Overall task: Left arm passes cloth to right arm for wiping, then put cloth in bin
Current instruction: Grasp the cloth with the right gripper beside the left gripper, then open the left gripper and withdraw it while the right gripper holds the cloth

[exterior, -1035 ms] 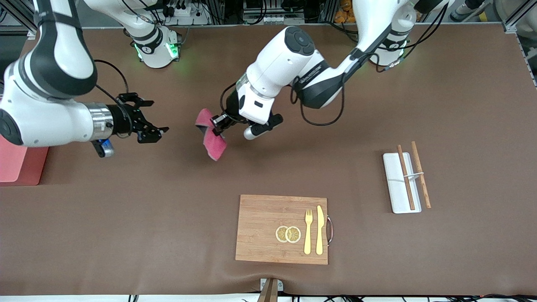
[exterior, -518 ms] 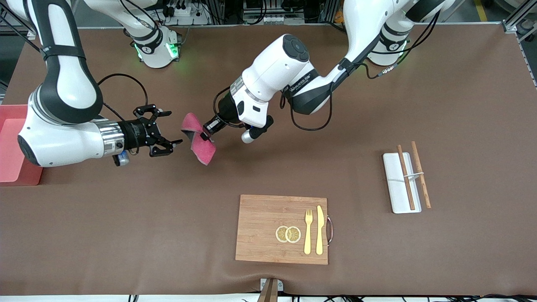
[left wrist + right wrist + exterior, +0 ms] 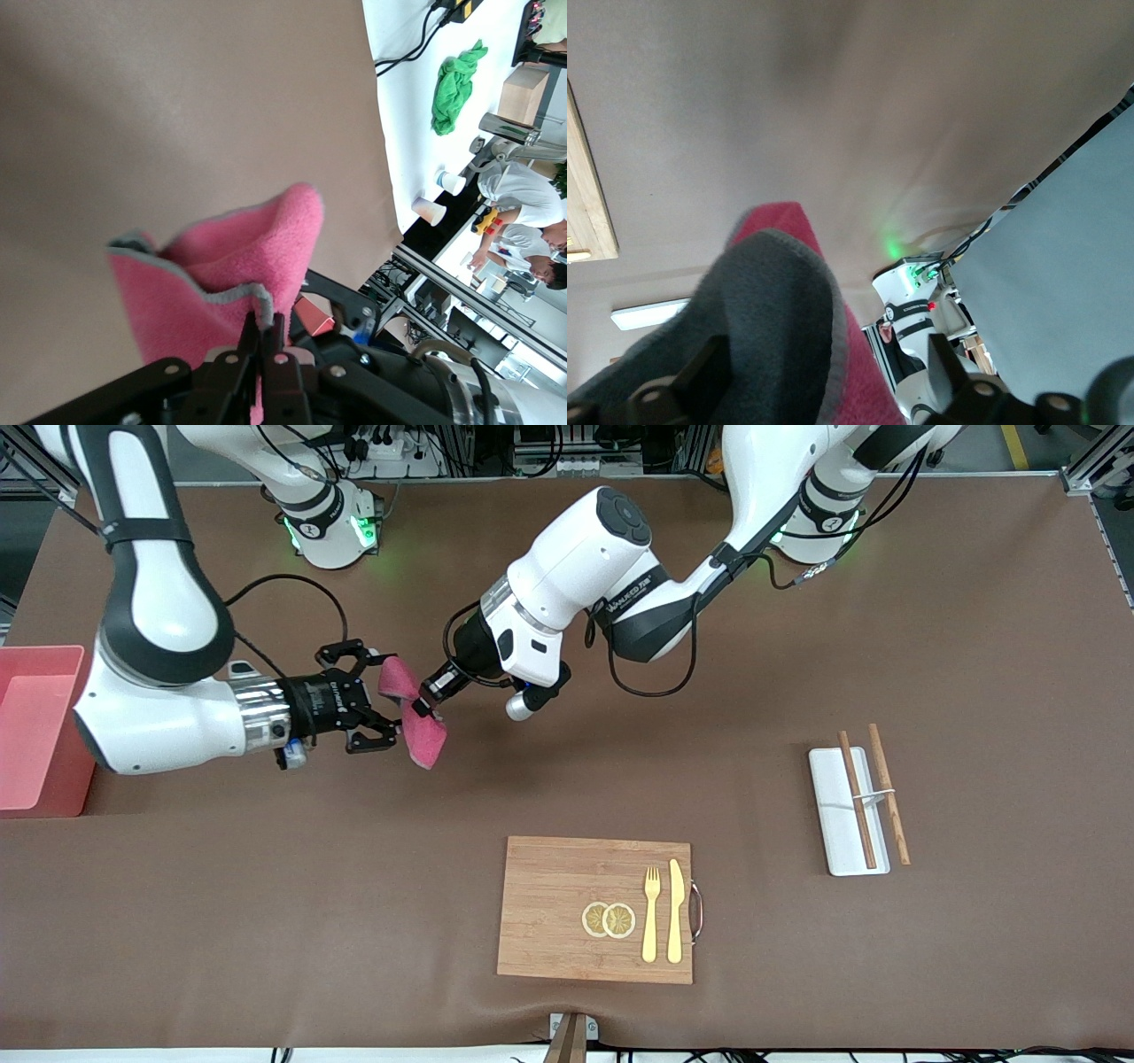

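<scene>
The cloth (image 3: 423, 740), crimson-pink with a dark panel, hangs in the air over the table's middle, toward the right arm's end. My left gripper (image 3: 423, 701) is shut on its upper fold; the left wrist view shows the jaws (image 3: 266, 341) pinching the pink cloth (image 3: 221, 266). My right gripper (image 3: 383, 695) is open, one finger on each side of the cloth's edge. The right wrist view shows the cloth (image 3: 780, 301) filling the gap between its spread fingers (image 3: 948, 359). The salmon-pink bin (image 3: 71, 779) stands at the right arm's end of the table.
A wooden cutting board (image 3: 549, 908) with lemon slices, a yellow fork and a knife lies near the front camera. A white tray (image 3: 837, 824) with brown chopsticks lies toward the left arm's end.
My left gripper has carried the cloth toward the right arm's end. My right gripper has come in to meet it, and its open fingers now straddle the cloth.
</scene>
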Robot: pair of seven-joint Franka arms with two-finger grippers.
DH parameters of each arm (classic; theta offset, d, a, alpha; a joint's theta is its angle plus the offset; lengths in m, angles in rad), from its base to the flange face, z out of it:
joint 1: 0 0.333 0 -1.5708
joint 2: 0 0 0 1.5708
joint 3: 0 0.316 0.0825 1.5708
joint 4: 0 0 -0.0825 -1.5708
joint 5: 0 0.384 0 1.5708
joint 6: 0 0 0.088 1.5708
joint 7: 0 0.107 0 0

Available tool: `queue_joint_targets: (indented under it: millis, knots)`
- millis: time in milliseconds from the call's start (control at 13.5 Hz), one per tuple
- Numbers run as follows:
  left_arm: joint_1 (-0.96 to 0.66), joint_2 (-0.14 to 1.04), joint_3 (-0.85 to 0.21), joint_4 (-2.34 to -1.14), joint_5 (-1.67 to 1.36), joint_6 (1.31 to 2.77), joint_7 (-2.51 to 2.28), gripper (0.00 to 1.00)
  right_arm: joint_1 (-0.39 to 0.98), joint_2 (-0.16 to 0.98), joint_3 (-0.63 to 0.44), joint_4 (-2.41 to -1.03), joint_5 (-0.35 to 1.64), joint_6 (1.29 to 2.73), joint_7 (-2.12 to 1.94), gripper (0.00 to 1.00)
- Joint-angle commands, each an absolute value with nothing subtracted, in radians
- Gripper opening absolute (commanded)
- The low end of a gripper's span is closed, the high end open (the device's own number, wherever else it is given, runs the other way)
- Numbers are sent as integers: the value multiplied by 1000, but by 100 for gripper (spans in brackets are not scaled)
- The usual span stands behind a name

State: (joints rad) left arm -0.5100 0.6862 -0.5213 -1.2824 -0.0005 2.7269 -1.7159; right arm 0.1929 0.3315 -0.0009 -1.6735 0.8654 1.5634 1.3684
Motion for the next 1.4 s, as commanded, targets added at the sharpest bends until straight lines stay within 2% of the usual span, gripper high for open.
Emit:
queue_joint_targets:
  millis: [0, 148, 222, 444, 518, 591, 813, 1109, 1331]
  knots:
    - [-525, 701, -515, -1256, -11, 2746, -1727, 0, 222, 319, -6, -1690, 910, 1597, 1402, 59]
    - [-526, 701, -515, -1256, -9, 2746, -1723, 0, 222, 319, -6, -1687, 917, 1603, 1401, 7]
    - [-525, 700, -512, -1256, -9, 2746, -1721, 0, 225, 319, -6, -1686, 917, 1603, 1401, 0]
    - [-522, 698, -512, -1256, -9, 2744, -1718, 3, 222, 319, -6, -1684, 916, 1603, 1394, 0]
    - [-519, 698, -512, -1256, -9, 2743, -1720, 63, 221, 319, -6, -1686, 916, 1601, 1387, 0]
    - [-515, 690, -511, -1259, -6, 2735, -1721, 100, 221, 319, -8, -1684, 910, 1601, 1382, 0]
    - [-509, 637, -465, -1262, 27, 2625, -1710, 100, 218, 319, -8, -1684, 858, 1595, 1269, 0]
    - [-425, 519, -433, -1273, 63, 2386, -1567, 100, 262, 311, -6, -1684, 628, 1595, 1010, 0]
    - [-295, 434, -436, -1278, 61, 2145, -1323, 100, 336, 321, -6, -1745, 534, 1742, 924, 0]
